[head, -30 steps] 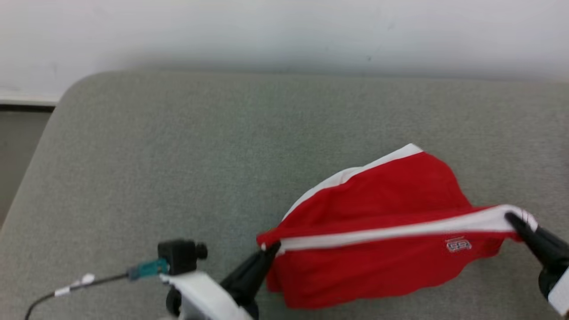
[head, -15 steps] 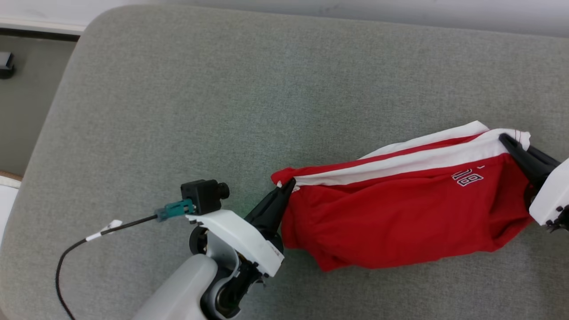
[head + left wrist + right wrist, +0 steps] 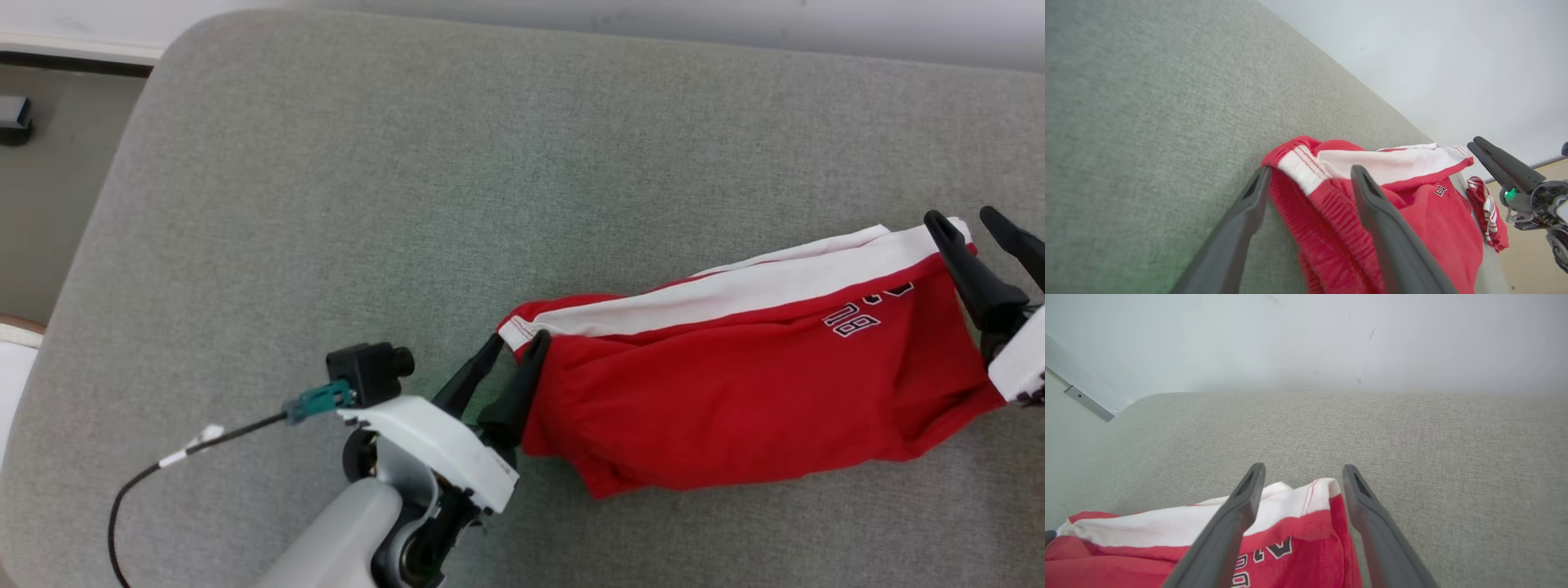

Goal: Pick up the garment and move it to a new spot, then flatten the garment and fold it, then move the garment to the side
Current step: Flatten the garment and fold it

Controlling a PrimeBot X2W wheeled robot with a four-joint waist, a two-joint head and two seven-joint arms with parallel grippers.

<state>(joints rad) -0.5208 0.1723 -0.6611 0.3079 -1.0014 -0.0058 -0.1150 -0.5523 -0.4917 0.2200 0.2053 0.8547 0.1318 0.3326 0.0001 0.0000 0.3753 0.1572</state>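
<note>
Figure: the red shorts (image 3: pixel 735 376) lie stretched out on the grey upholstered cushion (image 3: pixel 367 204), toward its right side.
My left gripper (image 3: pixel 520 337) is spread, with the waistband corner between its fingers. My right gripper (image 3: pixel 959 215) is spread too, straddling the white stripe's corner at the opposite end.

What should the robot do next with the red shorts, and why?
Probably pull just the left gripper straight back, clear of the cloth. The left gripper and right gripper are open at opposite ends of the red shorts, which lie rumpled on the grey cushion; the left one needs room before smoothing starts.
</note>
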